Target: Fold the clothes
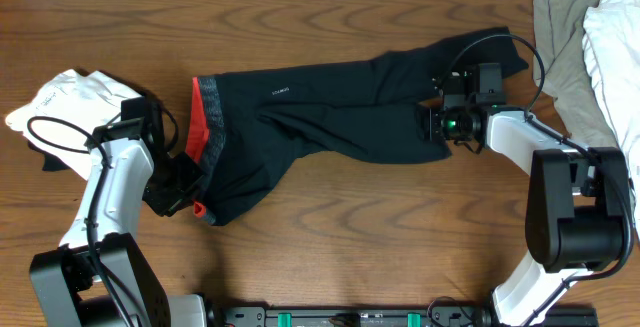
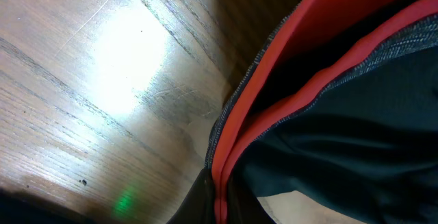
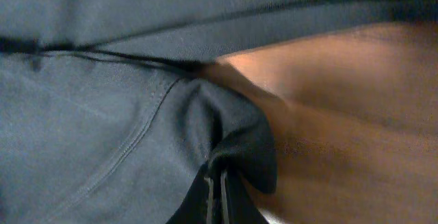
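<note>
The black trousers (image 1: 330, 117) lie across the middle of the table, waistband to the left, legs running right. The grey waistband edged in red-orange (image 1: 205, 117) shows in the overhead view and crosses the right part of the left wrist view (image 2: 274, 87). My left gripper (image 1: 185, 192) is shut on the lower waistband corner (image 2: 220, 196). My right gripper (image 1: 435, 122) is shut on a pinch of the lower leg's fabric (image 3: 239, 155). A tiny white logo (image 1: 279, 91) sits near the waist.
A white shirt (image 1: 65, 102) lies at the left edge behind my left arm. A heap of grey-beige and white garments (image 1: 590, 47) fills the back right corner. Bare wood table (image 1: 350, 237) lies in front of the trousers.
</note>
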